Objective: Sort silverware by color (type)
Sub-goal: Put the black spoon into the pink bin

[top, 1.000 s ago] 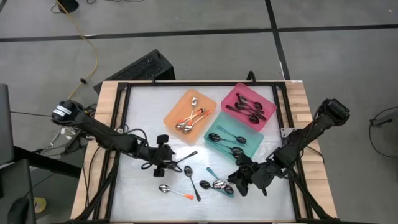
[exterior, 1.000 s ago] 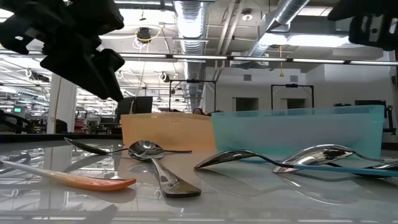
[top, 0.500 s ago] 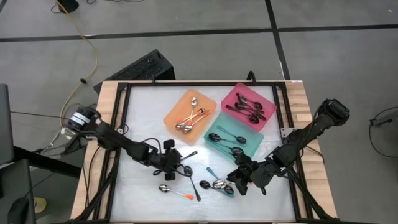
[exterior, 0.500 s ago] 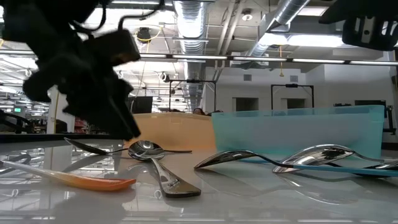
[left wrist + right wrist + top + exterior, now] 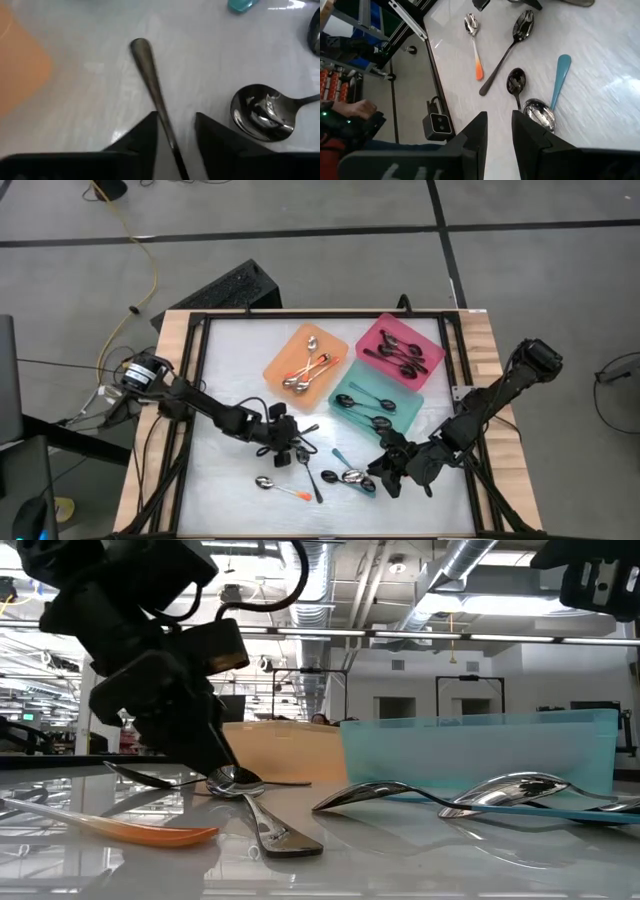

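the right gripper is hovering above the white table, its two dark fingers standing slightly apart with nothing between them. just beyond them a teal-handled spoon and a small dark spoon are lying; farther out, a black spoon and an orange-handled spoon.
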Controlling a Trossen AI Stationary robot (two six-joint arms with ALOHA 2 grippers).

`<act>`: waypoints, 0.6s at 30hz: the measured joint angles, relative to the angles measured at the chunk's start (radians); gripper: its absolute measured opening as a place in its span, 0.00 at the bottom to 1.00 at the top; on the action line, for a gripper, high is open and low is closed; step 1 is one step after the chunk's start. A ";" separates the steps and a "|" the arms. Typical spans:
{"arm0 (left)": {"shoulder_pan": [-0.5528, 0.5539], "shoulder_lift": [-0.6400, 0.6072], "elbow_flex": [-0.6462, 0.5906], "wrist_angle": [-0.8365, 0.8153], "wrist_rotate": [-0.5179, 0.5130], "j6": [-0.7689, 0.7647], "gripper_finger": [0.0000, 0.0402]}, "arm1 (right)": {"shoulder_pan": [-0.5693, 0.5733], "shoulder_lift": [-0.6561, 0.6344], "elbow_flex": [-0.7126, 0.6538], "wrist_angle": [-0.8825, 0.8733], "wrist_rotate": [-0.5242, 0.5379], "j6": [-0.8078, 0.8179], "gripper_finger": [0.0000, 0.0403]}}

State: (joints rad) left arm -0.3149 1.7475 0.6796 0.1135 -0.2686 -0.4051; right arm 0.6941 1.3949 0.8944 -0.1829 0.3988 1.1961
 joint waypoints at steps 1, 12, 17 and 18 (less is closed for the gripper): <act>0.005 0.000 0.000 -0.001 0.010 -0.001 0.23 | 0.000 0.000 0.000 0.000 0.000 0.000 0.24; 0.028 -0.023 -0.004 -0.004 0.084 -0.083 0.01 | 0.000 0.000 0.000 -0.001 0.002 -0.004 0.24; 0.025 -0.093 -0.010 -0.041 0.096 -0.106 0.00 | -0.001 0.000 0.000 -0.006 0.046 -0.035 0.24; 0.025 -0.109 -0.011 -0.054 0.101 -0.107 0.00 | -0.001 0.000 0.000 -0.006 0.066 -0.046 0.24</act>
State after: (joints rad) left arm -0.2897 1.6385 0.6684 0.0598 -0.1671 -0.5116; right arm 0.6933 1.3949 0.8944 -0.1890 0.4652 1.1497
